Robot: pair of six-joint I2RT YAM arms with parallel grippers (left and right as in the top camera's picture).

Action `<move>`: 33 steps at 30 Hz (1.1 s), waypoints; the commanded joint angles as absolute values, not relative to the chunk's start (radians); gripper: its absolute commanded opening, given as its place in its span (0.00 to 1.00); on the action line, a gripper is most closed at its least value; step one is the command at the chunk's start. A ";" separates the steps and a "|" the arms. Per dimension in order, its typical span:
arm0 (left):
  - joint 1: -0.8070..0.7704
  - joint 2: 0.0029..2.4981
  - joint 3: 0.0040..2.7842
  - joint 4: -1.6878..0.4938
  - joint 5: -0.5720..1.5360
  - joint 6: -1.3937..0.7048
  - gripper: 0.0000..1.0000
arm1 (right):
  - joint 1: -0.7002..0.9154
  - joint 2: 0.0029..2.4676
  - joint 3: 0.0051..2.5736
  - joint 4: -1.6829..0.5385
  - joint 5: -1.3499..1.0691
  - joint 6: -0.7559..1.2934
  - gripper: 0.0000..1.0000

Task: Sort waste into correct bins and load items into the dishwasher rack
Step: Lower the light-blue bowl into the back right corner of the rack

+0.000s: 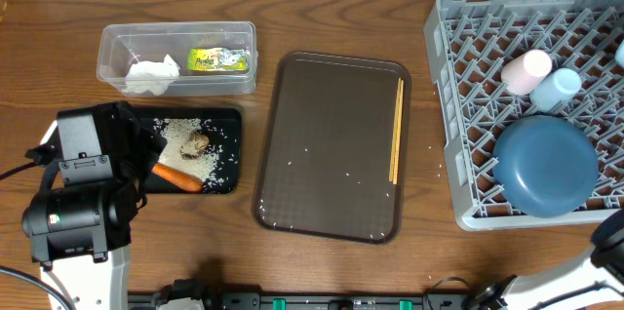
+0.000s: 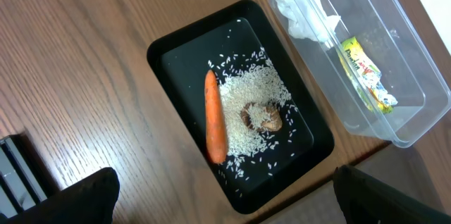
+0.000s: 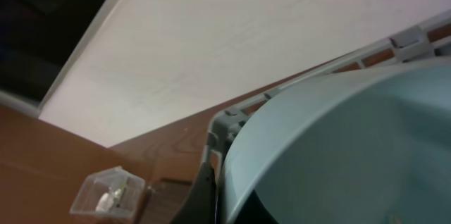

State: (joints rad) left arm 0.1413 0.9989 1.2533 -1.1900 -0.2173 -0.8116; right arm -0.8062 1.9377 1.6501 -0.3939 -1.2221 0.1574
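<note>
Left fingers (image 2: pixel 84 199) are spread as wide as they go, with nothing in them, hovering over the shallow black rectangular tray (image 2: pixel 169 62). In that tray are the orange carrot (image 2: pixel 215 118), a small brown food lump (image 2: pixel 262 118) and loose white rice grains (image 2: pixel 246 94).

The clear plastic rectangular tub (image 2: pixel 416 111) right beside it holds the crumpled white tissue (image 2: pixel 303 13) and the green-yellow wrapper (image 2: pixel 366 72).

The right gripper is closed on the rim of a pale-blue dish.

The big round blue bowl (image 1: pixel 546 164), whitish-pink cup (image 1: pixel 526 69) and pale-blue cup (image 1: pixel 558 88) sit in the grey lattice crate (image 1: pixel 448 105). The thin wooden chopsticks (image 1: pixel 396 130) lie along the right edge of the dark-brown serving tray (image 1: pixel 331 144).
</note>
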 commanded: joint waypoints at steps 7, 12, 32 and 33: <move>0.146 0.999 1.257 -1.193 -0.236 -0.813 0.98 | -0.817 2.069 1.657 -0.272 -1.298 0.216 0.01; 0.146 0.999 1.257 -1.193 -0.236 -0.813 0.98 | -0.812 2.115 1.657 -0.234 -1.298 0.232 0.01; 0.146 0.999 1.257 -1.193 -0.236 -0.813 0.98 | -0.731 2.186 1.655 -0.187 -1.283 0.311 0.01; 0.146 0.999 1.257 -1.193 -0.236 -0.813 0.98 | -0.735 2.186 1.655 -0.175 -1.284 0.315 0.01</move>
